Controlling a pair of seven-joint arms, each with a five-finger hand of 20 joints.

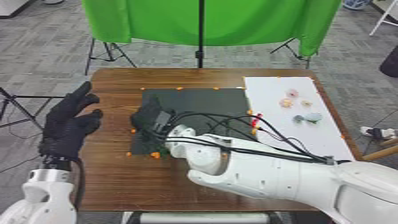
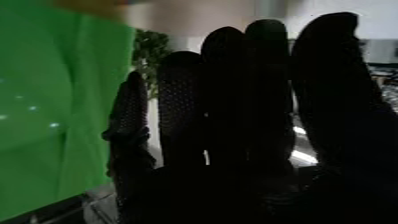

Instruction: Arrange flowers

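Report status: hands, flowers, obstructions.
Left hand open; right hand open over dark mat. Pink flower head on white sheet. Black cables cross above mat.

Pink flower (image 1: 292, 93); peach flower (image 1: 286, 103); small yellowish flower (image 1: 306, 103); close together on white sheet (image 1: 266, 89); grey-green pieces (image 1: 313, 117) near them

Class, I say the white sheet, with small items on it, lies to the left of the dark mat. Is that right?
Not quite; the side is wrong. The head view shows the white sheet, with small items on it, to the right of the dark mat.
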